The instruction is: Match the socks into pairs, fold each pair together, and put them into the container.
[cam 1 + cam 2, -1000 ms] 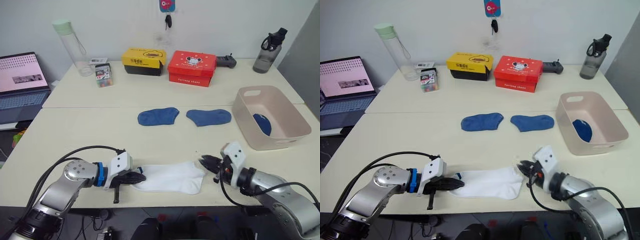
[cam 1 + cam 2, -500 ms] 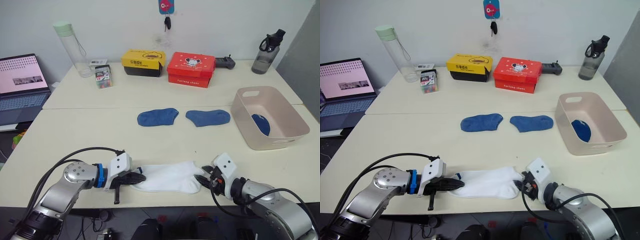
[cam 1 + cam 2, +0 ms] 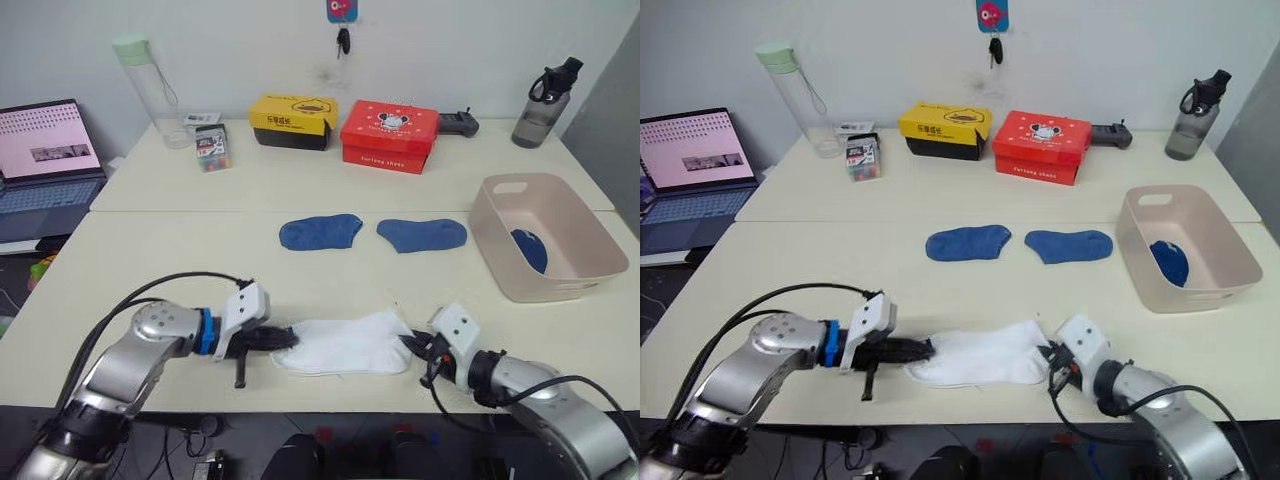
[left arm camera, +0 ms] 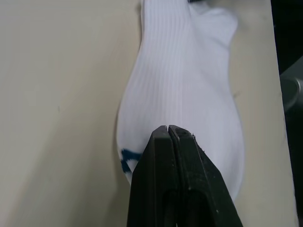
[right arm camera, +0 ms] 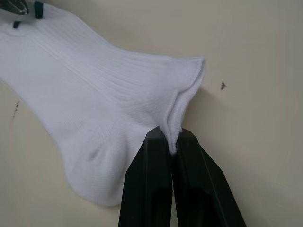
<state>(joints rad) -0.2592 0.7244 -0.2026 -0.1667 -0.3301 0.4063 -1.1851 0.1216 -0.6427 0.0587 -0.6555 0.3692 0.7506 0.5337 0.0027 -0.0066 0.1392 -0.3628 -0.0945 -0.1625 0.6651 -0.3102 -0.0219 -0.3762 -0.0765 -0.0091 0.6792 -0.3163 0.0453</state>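
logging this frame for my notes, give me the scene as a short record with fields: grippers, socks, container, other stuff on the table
left gripper: shut on one end of the white socks
right gripper: shut on the opposite end, at the cuff
white socks: flat near the front table edge, small navy mark by the left gripper
blue socks: two, side by side mid-table, apart, untouched
container: pink-beige basin at the right, something dark blue inside
background: yellow box, red box, two bottles, laptop at the left

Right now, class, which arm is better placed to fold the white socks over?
Either could: the left tool and the right tool each pinch one end of the white socks. The right holds the cuff, nearer the container.
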